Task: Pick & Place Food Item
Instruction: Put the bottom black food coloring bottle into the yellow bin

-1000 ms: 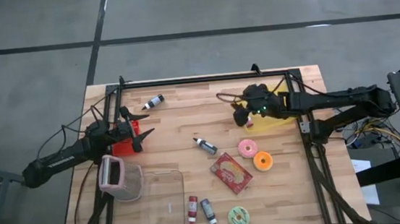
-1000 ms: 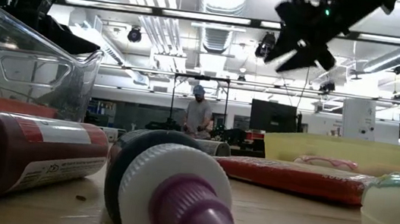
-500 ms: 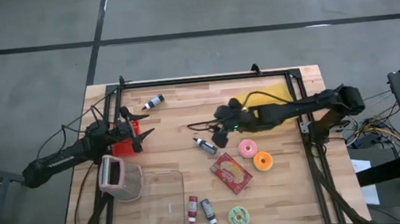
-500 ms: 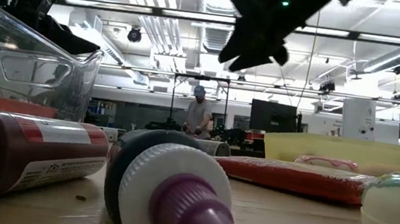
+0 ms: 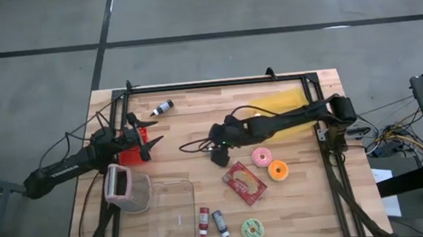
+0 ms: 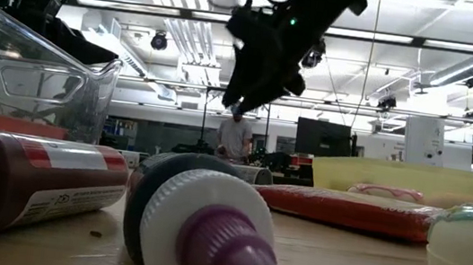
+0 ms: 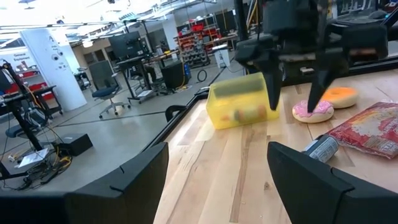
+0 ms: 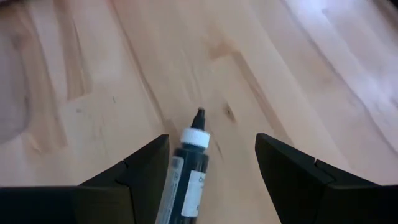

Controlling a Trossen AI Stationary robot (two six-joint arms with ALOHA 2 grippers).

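I am looking down on the table (image 5: pixel 295 195) and reading it from the left edge across. My left gripper (image 5: pixel 145 135) is hovering over the left side of the table with its fingers spread apart and nothing between them, right beside a small red block (image 5: pixel 132 155). Just in front of it a pink-rimmed container (image 5: pixel 117 183) is sitting beside a clear plastic container (image 5: pixel 172 218). A small dark bottle with a white cap (image 5: pixel 162 107) is lying near the back rail. Near the front edge a red bottle (image 5: pixel 204 222) and a dark bottle with a purple tip (image 5: pixel 220 224) are lying side by side.

In the middle, my right gripper (image 5: pixel 217 150) is reaching far across from the right side and hanging directly over a small black dropper bottle (image 8: pixel 189 180). Its wrist view is showing that bottle lying flat on the wood between the two spread fingers, which are not touching it. From the left wrist view the same bottle (image 7: pixel 320 148) is lying just below those open fingers.

Further right, a red snack packet (image 5: pixel 244 182) is lying flat, with a pink donut (image 5: pixel 262 157) and an orange donut (image 5: pixel 278 171) just beside it. A green donut (image 5: pixel 252 228) is sitting near the front edge. A yellow container (image 5: pixel 283 101) is lying behind the right arm.
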